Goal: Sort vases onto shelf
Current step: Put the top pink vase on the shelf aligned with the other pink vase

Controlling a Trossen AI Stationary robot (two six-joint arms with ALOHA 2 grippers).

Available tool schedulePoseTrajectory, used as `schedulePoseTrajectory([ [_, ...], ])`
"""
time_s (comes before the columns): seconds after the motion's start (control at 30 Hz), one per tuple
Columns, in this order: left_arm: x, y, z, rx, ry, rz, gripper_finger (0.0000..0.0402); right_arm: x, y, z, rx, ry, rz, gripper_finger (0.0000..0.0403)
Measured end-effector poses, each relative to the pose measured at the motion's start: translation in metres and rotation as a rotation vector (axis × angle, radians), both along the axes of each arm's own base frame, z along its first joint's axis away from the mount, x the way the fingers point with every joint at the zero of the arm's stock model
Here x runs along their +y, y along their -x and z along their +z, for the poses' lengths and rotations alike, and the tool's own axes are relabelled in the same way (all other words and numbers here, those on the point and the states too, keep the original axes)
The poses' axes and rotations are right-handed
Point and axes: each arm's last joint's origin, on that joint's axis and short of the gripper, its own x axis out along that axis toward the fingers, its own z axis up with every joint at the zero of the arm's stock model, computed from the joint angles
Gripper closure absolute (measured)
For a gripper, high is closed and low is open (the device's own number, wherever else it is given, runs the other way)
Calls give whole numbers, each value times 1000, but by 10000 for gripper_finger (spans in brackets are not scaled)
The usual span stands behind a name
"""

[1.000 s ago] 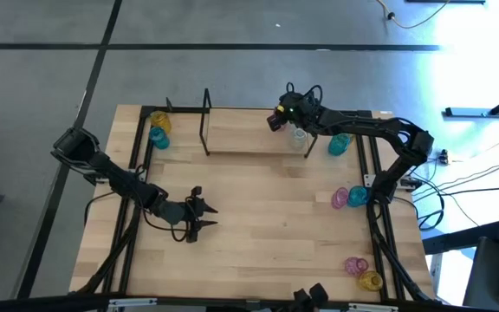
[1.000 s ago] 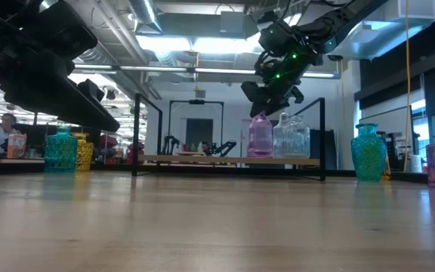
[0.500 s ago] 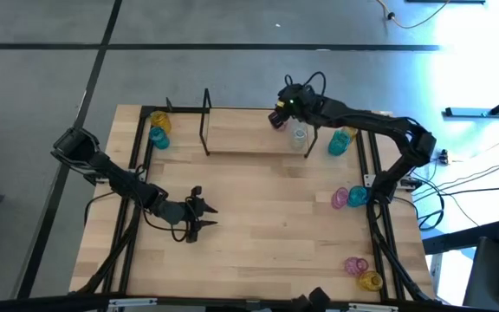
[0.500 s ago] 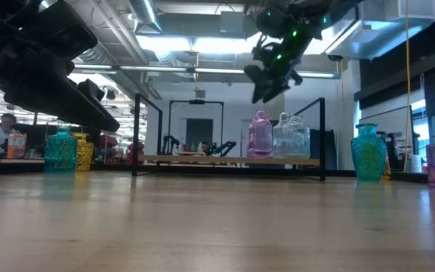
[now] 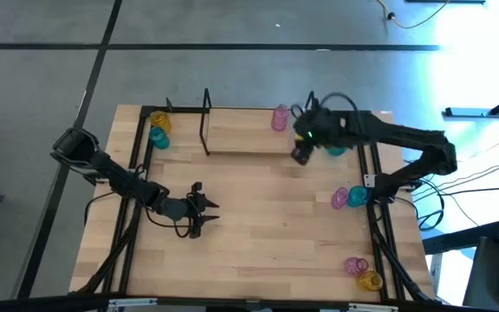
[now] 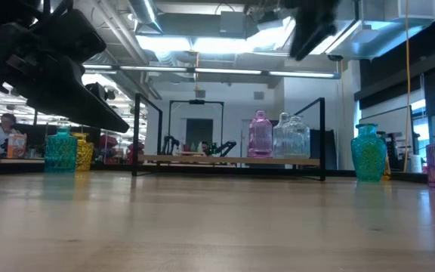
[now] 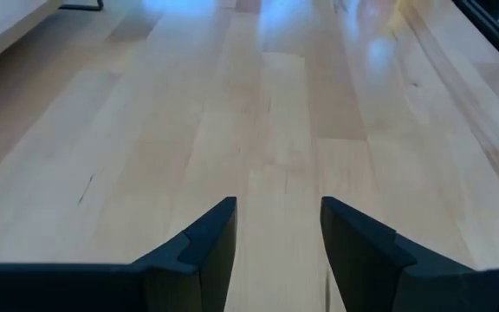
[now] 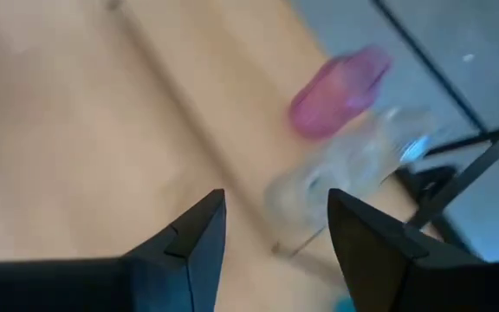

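The low light-wood shelf with black wire end frames (image 5: 245, 134) lies along the far edge of the pale plank worktop (image 5: 258, 225), and it serves as the landmark here. On its right end stand a translucent pink bottle-shaped vase (image 5: 280, 119) and, just beside it, two clear glass vases, one behind the other; in the low view the three stand upright and very close together, inside the right wire frame (image 6: 322, 138). In the high view the clear ones are hidden under the right arm.

The right end effector (image 5: 301, 154) hovers at the shelf's right end, above its near edge. Its two dark fingers (image 8: 191, 244) stand apart with a moderate gap and nothing between them; the wrist view looks past them at the pink and clear vases.

The left end effector (image 5: 199, 214) rests well in front of the shelf, toward its left side. Its fingers (image 7: 204, 245) are likewise parted and empty.

Off the shelf's left end stand a yellow vase (image 5: 160, 120) and a teal vase (image 5: 158, 136). Off its right end a teal vase (image 5: 337, 147) shows, partly covered by the right arm. Farther toward the near side on the right are a pink vase (image 5: 340, 198) touching a teal one (image 5: 358, 196), then another pink vase (image 5: 355, 265) beside a yellow one (image 5: 370, 280).
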Motion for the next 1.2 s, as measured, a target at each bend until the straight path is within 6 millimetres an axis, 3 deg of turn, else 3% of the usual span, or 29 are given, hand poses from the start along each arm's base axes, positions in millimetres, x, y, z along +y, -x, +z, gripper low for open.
schedulePoseTrajectory([
  [0.23,0,0,0,-1,2,3,240,57,34,0,133,-127,62,217],
  [0.43,0,-1,1,-13,9,3,240,82,56,-30,201,-203,51,217],
  [0.83,-2,-4,9,-92,6,-28,240,81,104,-105,290,-402,-142,217],
  [1.2,-2,-5,9,-95,-13,-37,240,81,107,-129,315,-462,-208,217],
])
